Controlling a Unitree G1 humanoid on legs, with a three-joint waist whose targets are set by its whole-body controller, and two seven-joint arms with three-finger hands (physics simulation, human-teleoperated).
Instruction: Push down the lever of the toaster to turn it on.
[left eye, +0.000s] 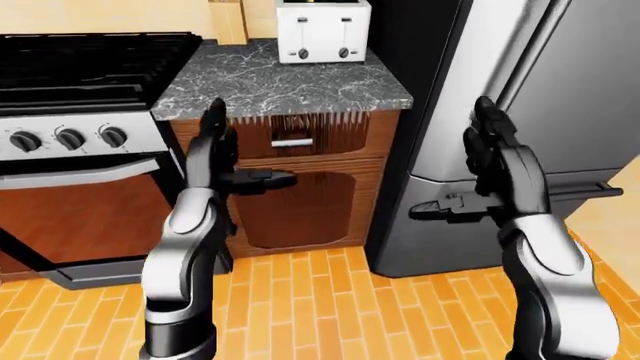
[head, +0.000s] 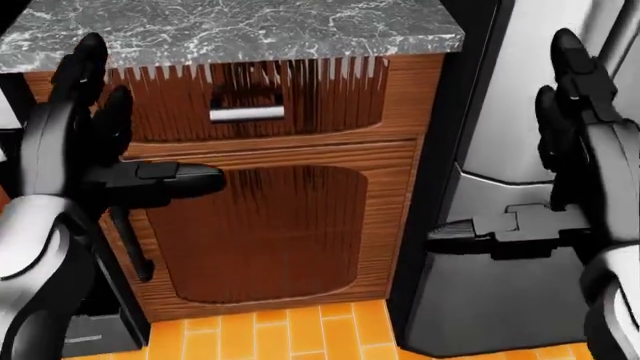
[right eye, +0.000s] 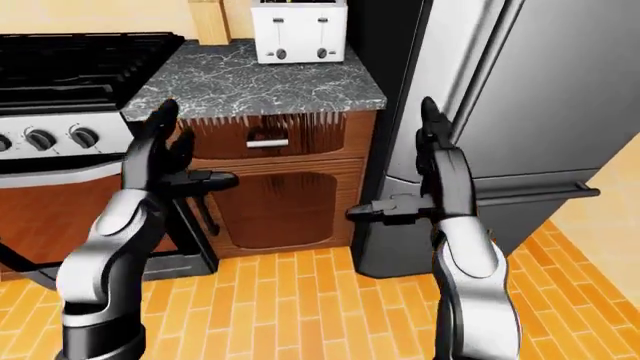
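Toaster (left eye: 322, 30) sits far off on the counter (left eye: 280, 79), lever not pushed. I see my left hand (left eye: 215, 161) and right hand (left eye: 495, 172) open, holding nothing.

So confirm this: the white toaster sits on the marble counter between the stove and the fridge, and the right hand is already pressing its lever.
Wrong on the hand. In the left-eye view the right hand hangs open beside the fridge, well below the toaster, touching no lever. The toaster does sit on the marble counter between the stove and fridge.
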